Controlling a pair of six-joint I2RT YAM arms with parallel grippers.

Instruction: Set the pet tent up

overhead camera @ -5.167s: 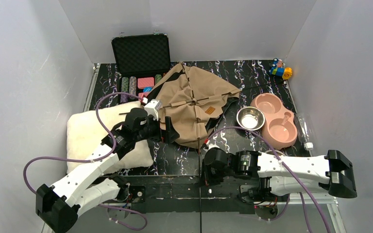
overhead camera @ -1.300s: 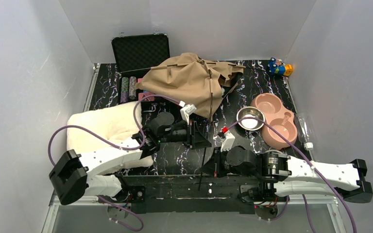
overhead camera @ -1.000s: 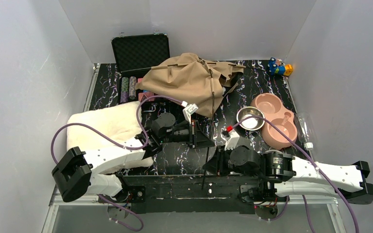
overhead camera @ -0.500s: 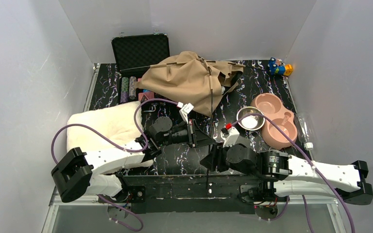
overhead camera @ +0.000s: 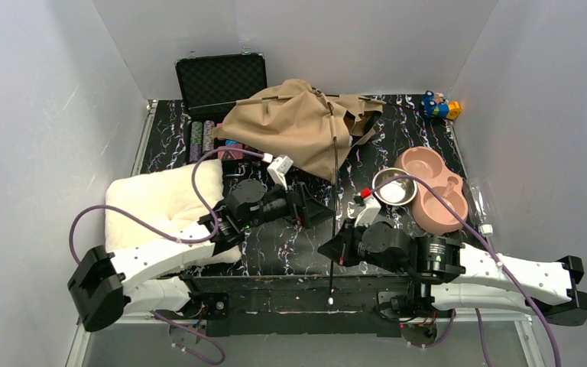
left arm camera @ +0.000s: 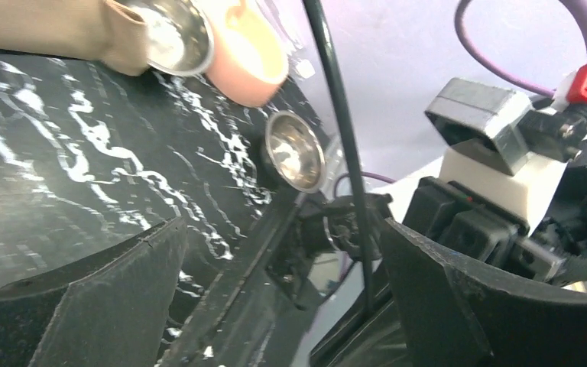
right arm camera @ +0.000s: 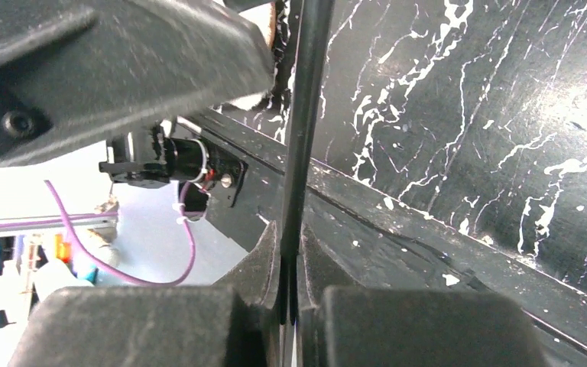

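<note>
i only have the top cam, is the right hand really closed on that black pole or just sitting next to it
observer: closed on it. In the right wrist view the right hand has both fingers pinched on the black pole, with no gap showing at the tips.
operator: ok and the left hand, open or shut
observer: open. The left wrist view shows the left hand with its fingers wide apart. The pole runs up between them, nearer one finger, and I cannot tell if it touches that finger.
</note>
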